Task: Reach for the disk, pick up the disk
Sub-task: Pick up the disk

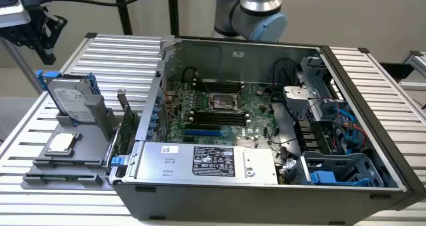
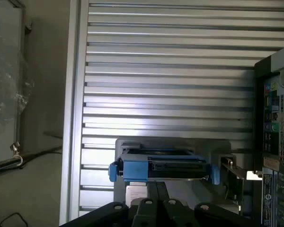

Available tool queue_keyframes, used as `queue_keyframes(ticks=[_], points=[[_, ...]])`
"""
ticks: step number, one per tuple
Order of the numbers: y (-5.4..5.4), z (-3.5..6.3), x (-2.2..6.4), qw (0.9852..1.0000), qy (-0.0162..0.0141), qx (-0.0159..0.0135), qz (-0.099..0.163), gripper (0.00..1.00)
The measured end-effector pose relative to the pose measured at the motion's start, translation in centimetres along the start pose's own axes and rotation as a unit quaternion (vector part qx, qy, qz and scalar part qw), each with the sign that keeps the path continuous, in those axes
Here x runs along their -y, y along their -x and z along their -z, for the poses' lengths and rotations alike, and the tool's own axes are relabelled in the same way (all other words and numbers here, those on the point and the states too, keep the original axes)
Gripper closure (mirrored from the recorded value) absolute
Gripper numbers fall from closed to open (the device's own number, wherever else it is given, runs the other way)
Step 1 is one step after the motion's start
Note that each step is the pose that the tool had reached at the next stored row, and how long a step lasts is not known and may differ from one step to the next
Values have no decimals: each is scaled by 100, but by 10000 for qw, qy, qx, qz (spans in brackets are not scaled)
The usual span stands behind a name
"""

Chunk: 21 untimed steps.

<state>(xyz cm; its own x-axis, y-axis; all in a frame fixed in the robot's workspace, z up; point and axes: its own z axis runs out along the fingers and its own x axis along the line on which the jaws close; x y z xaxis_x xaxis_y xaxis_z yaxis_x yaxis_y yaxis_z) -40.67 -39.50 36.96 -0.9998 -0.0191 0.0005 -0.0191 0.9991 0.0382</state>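
Silver-grey metal hard drive in a blue plastic frame, the disk (image 1: 69, 102), stands on edge in a grey holder (image 1: 83, 153) beside the open black computer case (image 1: 266, 198). My black gripper (image 2: 157, 187) hangs well above it, closed and empty.

An open computer case (image 1: 266, 198) lies on its side on the slatted metal table (image 1: 113, 51), its green motherboard (image 1: 220, 106) exposed. A silver power supply (image 1: 166, 161) with a black label sits along the case's near wall. Towards the exterior view's left, a grey holder (image 1: 67, 173) carries a small square silver chip (image 1: 61, 142).
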Motion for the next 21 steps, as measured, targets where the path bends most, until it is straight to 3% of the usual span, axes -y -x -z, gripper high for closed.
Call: queue_keyframes(ticks=[14, 21], points=[[-8, -3, -5, 10000, -1, -1, -1, 89], [-166, -25, -59, 10000, -1, 8, 0, 89]])
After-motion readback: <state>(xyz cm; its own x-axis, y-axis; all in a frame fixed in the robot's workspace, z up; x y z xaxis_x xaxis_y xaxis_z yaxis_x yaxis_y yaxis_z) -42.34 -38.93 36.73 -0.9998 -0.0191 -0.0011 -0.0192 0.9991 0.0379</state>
